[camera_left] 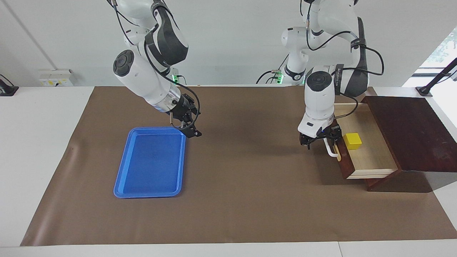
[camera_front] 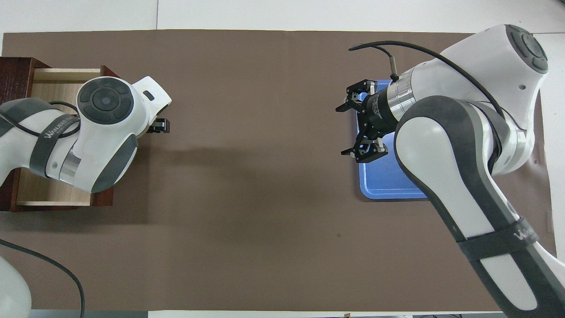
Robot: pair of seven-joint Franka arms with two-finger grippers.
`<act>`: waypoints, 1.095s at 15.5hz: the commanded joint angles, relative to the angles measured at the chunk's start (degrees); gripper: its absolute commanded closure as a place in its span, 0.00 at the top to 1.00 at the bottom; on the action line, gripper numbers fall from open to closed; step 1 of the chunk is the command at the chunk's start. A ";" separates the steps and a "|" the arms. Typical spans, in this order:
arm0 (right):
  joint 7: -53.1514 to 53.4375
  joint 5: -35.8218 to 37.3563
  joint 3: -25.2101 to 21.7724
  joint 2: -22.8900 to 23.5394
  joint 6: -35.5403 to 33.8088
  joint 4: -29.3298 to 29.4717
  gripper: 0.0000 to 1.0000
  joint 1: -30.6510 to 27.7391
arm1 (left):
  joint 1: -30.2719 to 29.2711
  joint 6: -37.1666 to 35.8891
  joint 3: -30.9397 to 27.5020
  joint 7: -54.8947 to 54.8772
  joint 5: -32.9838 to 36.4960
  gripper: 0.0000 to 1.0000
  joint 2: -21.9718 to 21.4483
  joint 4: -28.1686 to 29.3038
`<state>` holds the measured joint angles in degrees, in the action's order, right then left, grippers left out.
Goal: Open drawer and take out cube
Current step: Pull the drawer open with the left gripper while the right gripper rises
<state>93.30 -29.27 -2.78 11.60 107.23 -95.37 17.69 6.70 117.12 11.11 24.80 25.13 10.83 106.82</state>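
I saw the left claw [camera_left: 319, 140] standing apart at the white handle [camera_left: 332, 150] of the pulled-out drawer [camera_left: 371, 157], gripping nothing I could confirm. The cube [camera_left: 352, 141] sat inside, just beside that claw. The right claw [camera_left: 185, 123] hung apart over the blue tray [camera_left: 150, 167] edge on the tabletop [camera_left: 250, 178].

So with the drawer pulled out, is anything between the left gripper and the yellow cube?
Nothing visible covers the cube: it sits exposed in the open drawer. The left gripper, open, is at the white handle, just outside the drawer front, so only that front panel lies between them; it must go up and over. The right gripper waits over the blue tray.
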 commanded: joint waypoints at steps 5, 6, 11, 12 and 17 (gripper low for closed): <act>-0.22 -0.97 0.23 -0.71 0.53 -0.96 1.00 -0.91 | -0.01 -18.22 -0.30 0.69 -9.20 1.00 3.58 -17.40; -0.13 -0.97 0.23 -0.62 0.53 -0.87 1.00 -0.91 | -0.19 -20.94 -0.82 1.48 -10.09 1.00 3.93 -20.57; -0.31 -0.88 0.23 -0.71 0.97 -1.14 1.00 -0.47 | -0.46 -23.70 -8.98 17.16 -14.21 1.00 5.17 -25.00; -0.31 -0.88 0.15 -0.71 1.05 -1.14 1.00 -0.47 | -0.72 -22.22 -11.35 23.74 -16.84 1.00 5.16 -24.91; -0.31 -0.88 0.23 -0.71 1.06 -1.14 1.00 -0.38 | -0.81 -14.74 -18.31 38.90 -23.20 1.00 4.20 -20.52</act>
<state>93.30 -29.27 -2.93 11.60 107.23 -95.37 17.61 5.41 99.88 -5.86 57.55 3.03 15.65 84.39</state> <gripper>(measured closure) 0.000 0.000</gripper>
